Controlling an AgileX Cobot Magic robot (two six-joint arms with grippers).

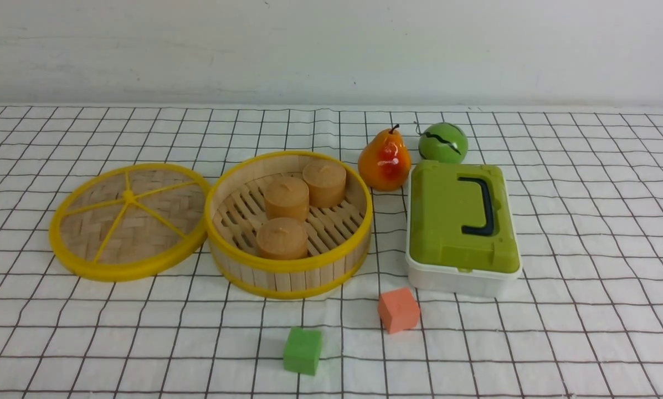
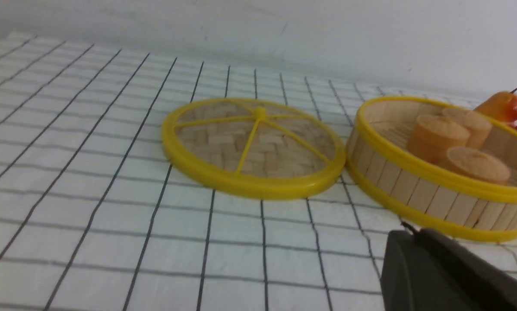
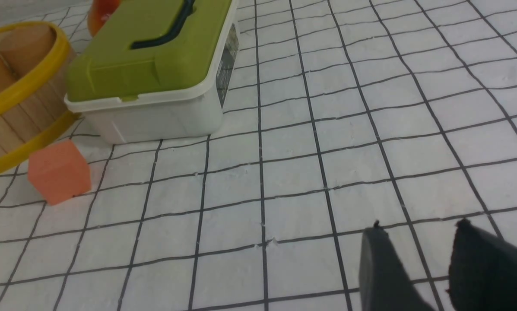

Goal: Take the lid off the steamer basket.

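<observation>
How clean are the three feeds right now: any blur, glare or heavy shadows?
Front view: sharp, evenly lit, faint shadows, one glare spot on the glossy orange-yellow pear. Left wrist view: soft throughout; the woven bamboo lid with yellow rim looks smeared, the left claw a dark blur. Right wrist view: checked white cloth crisp, right claw dark and unfocused.

No readable text, number or brand in any view. Only candidate: label [image 3: 227, 60] on long side wall of white box [image 3: 154, 116] with green top [image 3: 150, 47], caught in right wrist view. Dark print on it, too small and blurred to make out.
</observation>
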